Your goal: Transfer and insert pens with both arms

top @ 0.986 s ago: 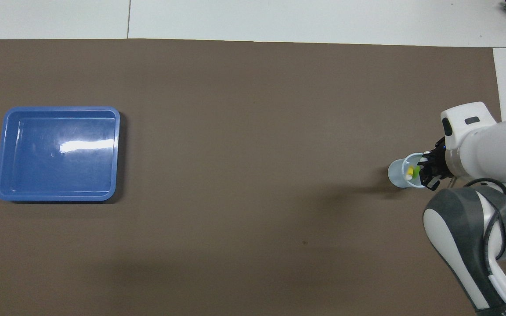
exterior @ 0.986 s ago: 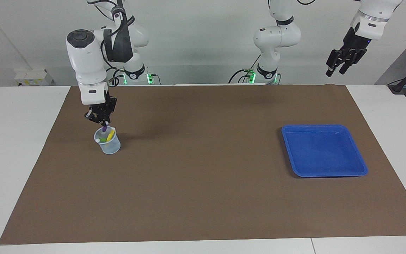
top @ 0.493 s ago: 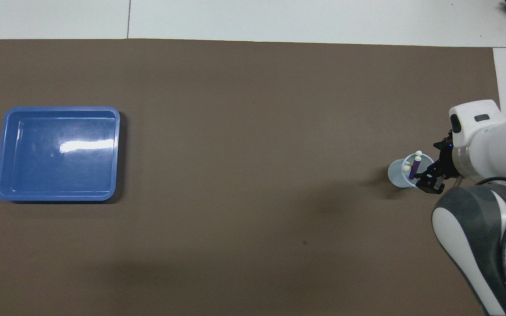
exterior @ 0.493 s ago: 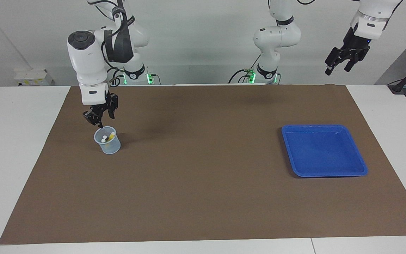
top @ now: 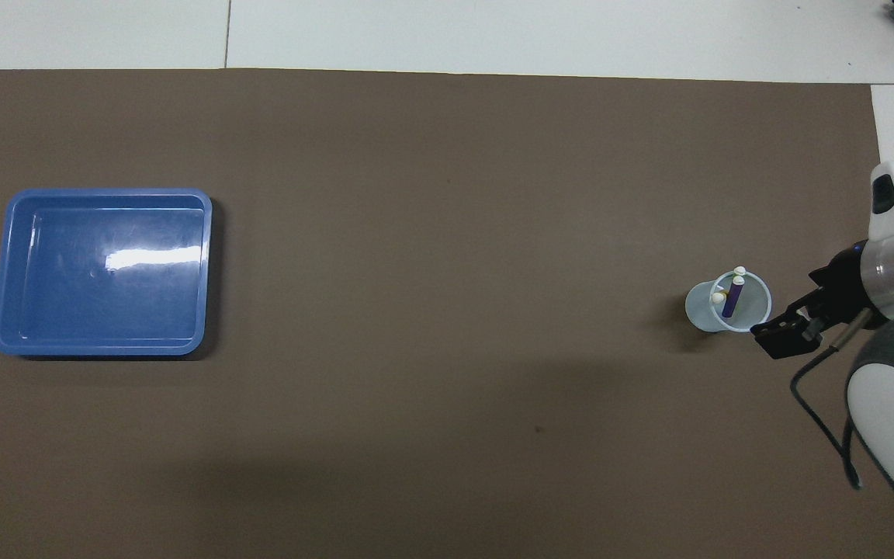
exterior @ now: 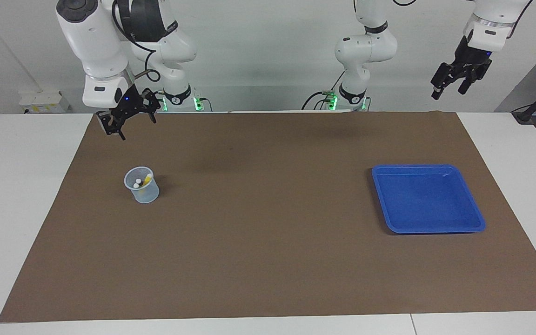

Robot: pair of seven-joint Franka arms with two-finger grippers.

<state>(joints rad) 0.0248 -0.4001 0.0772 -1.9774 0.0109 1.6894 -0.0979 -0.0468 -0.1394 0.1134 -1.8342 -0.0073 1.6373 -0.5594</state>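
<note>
A small clear cup (exterior: pixel 141 186) stands on the brown mat at the right arm's end of the table; it also shows in the overhead view (top: pixel 707 307). The purple pen (top: pixel 732 299) and the yellow pen (exterior: pixel 147 179) stand in it with their whitish caps up. The green pen's whitish end shows at the cup's rim. My right gripper (exterior: pixel 130 124) is open and empty, raised high over the mat beside the cup. My left gripper (exterior: pixel 454 86) is open and empty, held high over the left arm's end of the table, where that arm waits.
A blue tray (exterior: pixel 417 166) with nothing in it lies on the mat toward the left arm's end; it also shows in the overhead view (top: pixel 105 192). The brown mat (exterior: pixel 268 242) covers most of the white table.
My right gripper let go of the purple pen in the cup, opened, and rose up and away from the cup. The left gripper lifted a little.
</note>
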